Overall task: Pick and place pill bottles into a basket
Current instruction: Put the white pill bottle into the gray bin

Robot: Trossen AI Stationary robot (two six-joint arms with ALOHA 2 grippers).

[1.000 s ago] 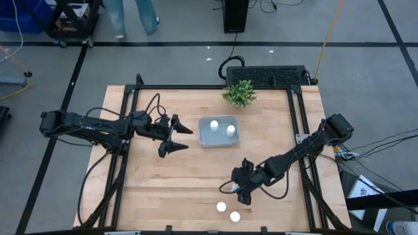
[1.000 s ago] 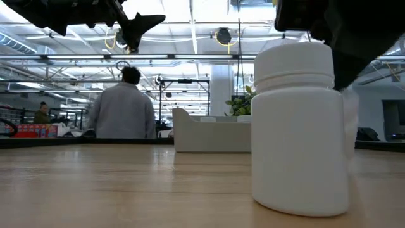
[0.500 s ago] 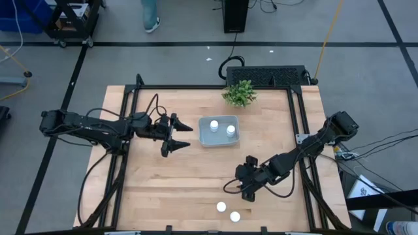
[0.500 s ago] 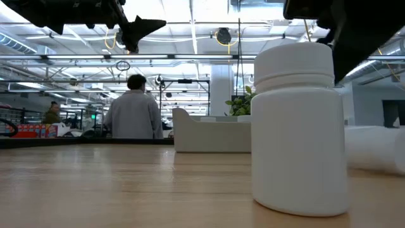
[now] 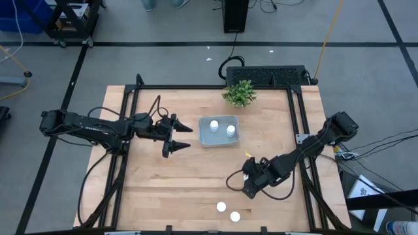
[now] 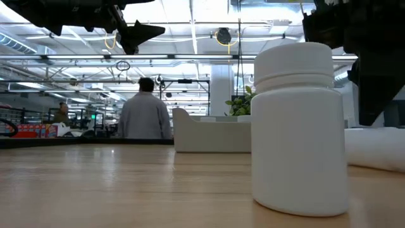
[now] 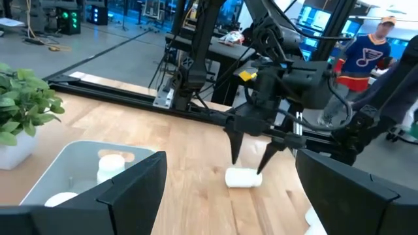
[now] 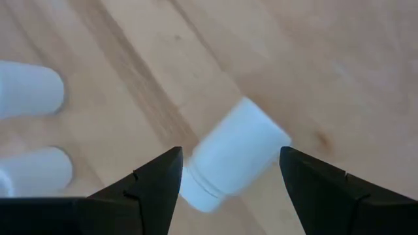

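One white pill bottle [image 8: 232,156] lies on its side on the wooden table. My right gripper [image 8: 230,153] hangs open just above it, pointing steeply down, one finger on either side; no touch shows. The left wrist view shows that same bottle [image 7: 243,177] under the right gripper [image 7: 249,164]. Two more pill bottles [image 5: 221,207] [image 5: 234,216] stand upright by the near edge. The pale basket [image 5: 219,139] holds two bottles [image 5: 213,124] [image 5: 230,130]. My left gripper [image 5: 185,137] waits open, level, above the table left of the basket.
A small green plant [image 5: 240,93] stands at the far edge behind the basket. Bare wood lies between the basket and the right gripper. In the low view one upright bottle [image 6: 297,126] fills the foreground. A person [image 6: 145,114] stands in the room beyond.
My right gripper has rolled about its own pointing line and shifted a little toward the table's right edge, staying over the lying bottle. Its fingers stay apart. The lying bottle stood upright before; the other bottles have not moved. The person behind the table has walked rightward in the low view.
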